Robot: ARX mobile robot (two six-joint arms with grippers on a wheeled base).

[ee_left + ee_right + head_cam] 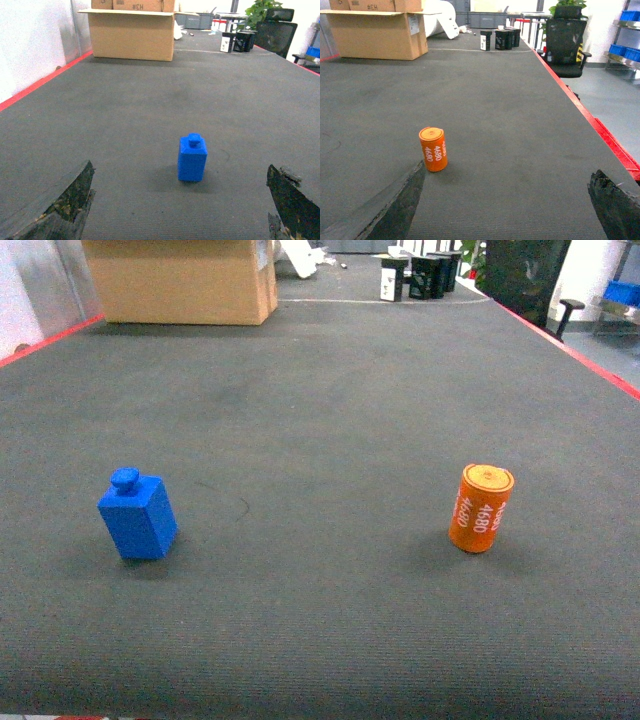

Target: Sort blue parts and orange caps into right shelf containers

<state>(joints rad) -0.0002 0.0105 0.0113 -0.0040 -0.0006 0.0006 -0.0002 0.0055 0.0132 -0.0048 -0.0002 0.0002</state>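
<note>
Both pincers released, fingers spread wide: blue part [192,158] stood ahead, centred for left pincer [182,210]; orange cap [433,149] ahead-left of right pincer [505,210], so shifting left before closing seemed wise.

A cardboard box [182,280] sits at the dark mat's [330,400] far end, near small black boxes [420,277].

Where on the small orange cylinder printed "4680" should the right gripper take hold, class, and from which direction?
Grip the small orange cylinder across its curved side wall around mid-height, coming in from the near side where the open right gripper already faces it. It stands upright, slightly tilted, with bare grey mat all round, so both fingers probably have room.
</note>
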